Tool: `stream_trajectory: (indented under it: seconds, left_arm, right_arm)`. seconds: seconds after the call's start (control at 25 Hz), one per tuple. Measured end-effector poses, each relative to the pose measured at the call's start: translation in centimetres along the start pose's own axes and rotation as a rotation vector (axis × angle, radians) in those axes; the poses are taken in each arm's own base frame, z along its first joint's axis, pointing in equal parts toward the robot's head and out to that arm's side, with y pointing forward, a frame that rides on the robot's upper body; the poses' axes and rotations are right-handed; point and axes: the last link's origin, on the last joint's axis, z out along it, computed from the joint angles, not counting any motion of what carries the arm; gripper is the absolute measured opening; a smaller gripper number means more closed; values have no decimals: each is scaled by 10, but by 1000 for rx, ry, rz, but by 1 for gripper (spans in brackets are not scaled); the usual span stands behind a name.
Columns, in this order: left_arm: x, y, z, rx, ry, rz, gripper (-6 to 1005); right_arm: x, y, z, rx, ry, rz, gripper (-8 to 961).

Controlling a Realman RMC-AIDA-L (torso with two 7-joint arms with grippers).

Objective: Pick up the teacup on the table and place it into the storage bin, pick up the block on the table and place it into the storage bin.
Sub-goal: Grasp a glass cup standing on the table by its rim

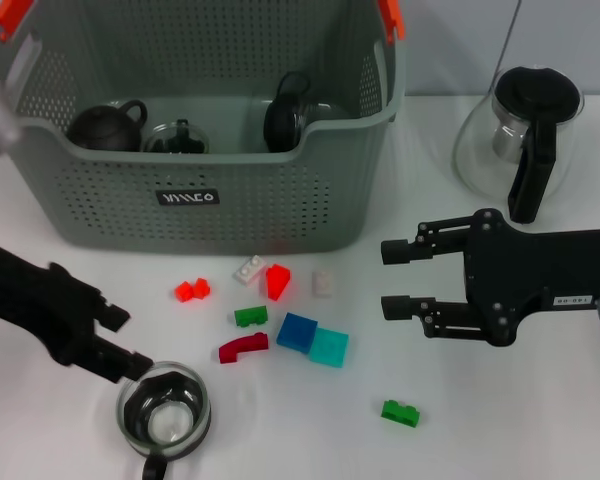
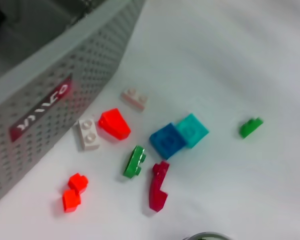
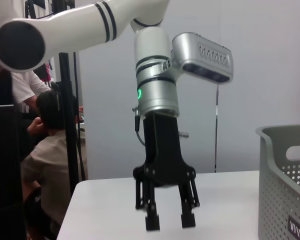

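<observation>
Both grippers gape: left gripper (image 1: pixel 120 345) beside half-cropped teacup (image 1: pixel 164 415), right gripper (image 1: pixel 395 278) idle.

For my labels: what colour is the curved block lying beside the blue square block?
Dark red curved block, next to the blue square block; left wrist view shows it best.

- A small black label (image 1: pixel 189 197) with white stylised lettering is carried on the front wall of the storage bin (image 1: pixel 100 215); the letters cannot be made out with certainty in the head view;
- The same label (image 2: pixel 41 109) is seen tilted in the left wrist view; its white characters are not legible there either;
- A part of it (image 3: pixel 298 227) is caught at the frame edge in the right wrist view; only fragments of letters are shown;
- A small white tag (image 1: pixel 572 300) with dark characters is borne on the right hand (image 1: pixel 390 278); it cannot be read.
</observation>
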Motion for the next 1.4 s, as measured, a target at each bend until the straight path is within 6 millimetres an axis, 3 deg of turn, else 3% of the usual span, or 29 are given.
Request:
stream_trajectory:
  seconds: [0.24, 0.72, 1.04, 1.4]
  left_arm:
    - [10, 10, 23, 23, -93, 56, 735]
    - [10, 2, 53, 116, -141, 79, 735]
    - [3, -1, 61, 123, -169, 69, 736]
    - [-3, -17, 59, 224, -176, 34, 735]
  right_arm:
    - [-1, -1, 0, 3, -2, 3, 534]
    - [-1, -1, -1, 4, 0, 7, 535]
    - [-1, -2, -1, 6, 2, 8, 535]
    - [-1, -2, -1, 10, 5, 8, 535]
